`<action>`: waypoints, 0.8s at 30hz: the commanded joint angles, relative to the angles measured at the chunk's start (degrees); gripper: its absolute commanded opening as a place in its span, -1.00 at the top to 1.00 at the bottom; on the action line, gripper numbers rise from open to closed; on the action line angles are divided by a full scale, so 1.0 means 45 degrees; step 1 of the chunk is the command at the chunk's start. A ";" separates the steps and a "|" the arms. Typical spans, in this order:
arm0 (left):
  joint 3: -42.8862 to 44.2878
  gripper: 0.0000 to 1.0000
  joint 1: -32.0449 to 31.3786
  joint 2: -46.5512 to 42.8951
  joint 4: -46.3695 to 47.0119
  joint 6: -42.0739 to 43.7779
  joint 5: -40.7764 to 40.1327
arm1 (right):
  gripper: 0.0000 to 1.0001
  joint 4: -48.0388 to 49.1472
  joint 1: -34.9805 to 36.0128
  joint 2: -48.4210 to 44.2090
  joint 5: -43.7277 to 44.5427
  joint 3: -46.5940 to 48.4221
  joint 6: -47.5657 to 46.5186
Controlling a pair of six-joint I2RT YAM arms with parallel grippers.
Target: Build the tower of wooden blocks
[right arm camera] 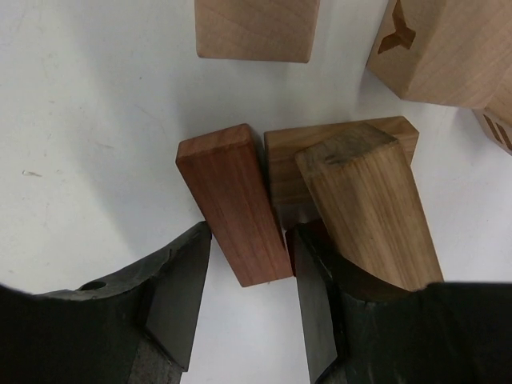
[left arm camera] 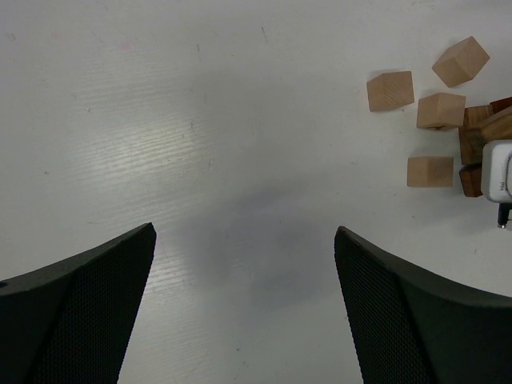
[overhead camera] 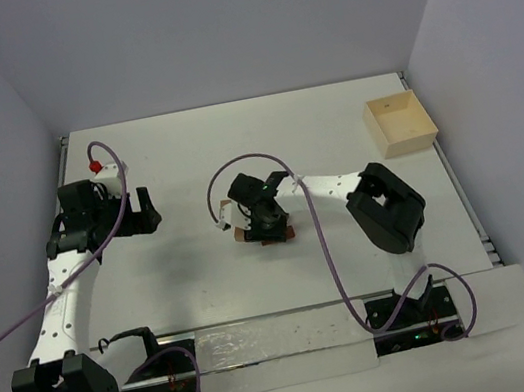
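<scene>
Although a reddish-brown bar (right arm camera: 232,204) is straddled by the part-open right claw (right arm camera: 244,300), no tower is built; the left claw (left arm camera: 244,320) is spread wide and empty.

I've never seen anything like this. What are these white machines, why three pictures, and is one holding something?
They are two robot arms bolted to a table, filmed from overhead; the other two pictures come from cameras on each wrist. The left gripper hangs wide open over bare table, with loose pale wooden blocks off to one side. The right gripper has its fingers either side of a reddish-brown block; whether they are pressing on it is unclear. A pale wooden box sits at the far corner.
</scene>
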 commanded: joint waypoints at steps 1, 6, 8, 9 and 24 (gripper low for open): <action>0.0038 -0.99 0.0010 0.0059 0.0606 -0.0006 0.0090 | -0.05 0.0495 0.0263 0.0067 0.0051 0.0022 -0.0152; 0.0038 -0.99 0.0010 0.0089 0.0651 -0.0006 0.0045 | -0.02 0.0967 0.0619 -0.0096 0.0105 -0.0827 -0.0018; 0.0038 -0.99 0.0010 0.0112 0.0653 0.0013 0.0054 | 0.02 0.1095 0.0697 -0.0152 0.0115 -0.1010 0.0064; 0.0038 -0.98 0.0010 0.0103 0.0635 0.0014 0.0036 | 0.07 0.1068 0.0733 -0.0206 0.0106 -0.1047 0.0092; 0.0018 -0.99 0.0010 0.0075 0.0657 -0.0025 -0.0059 | 1.00 -0.0573 0.0725 -0.3188 0.0034 0.0109 0.1752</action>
